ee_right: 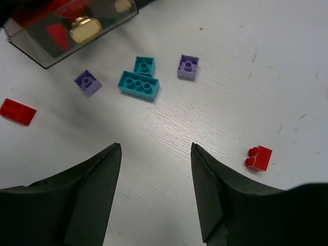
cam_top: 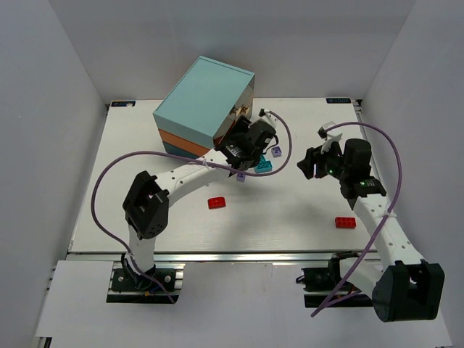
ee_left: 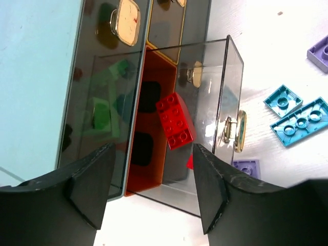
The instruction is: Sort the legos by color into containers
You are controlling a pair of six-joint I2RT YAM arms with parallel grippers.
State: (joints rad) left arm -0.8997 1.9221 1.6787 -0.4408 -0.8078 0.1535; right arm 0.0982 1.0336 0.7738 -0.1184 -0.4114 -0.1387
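Overhead, the chest (cam_top: 203, 101) sits by the surface's far edge, with a loose red brick (cam_top: 216, 203) toward the near edge. The left wrist view shows the pulled-out drawer (ee_left: 154, 174) holding a red lego (ee_left: 175, 120), left jaws wide and empty above it; that drop looks finished. In the right wrist view the right jaws stand wide and empty, short of the teal bricks (ee_right: 138, 84); next probably comes picking another.

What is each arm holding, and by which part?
Nothing. On the left gripper the jaws stand open and empty above a red brick lying in the open drawer; on the right gripper they stand open over the table.
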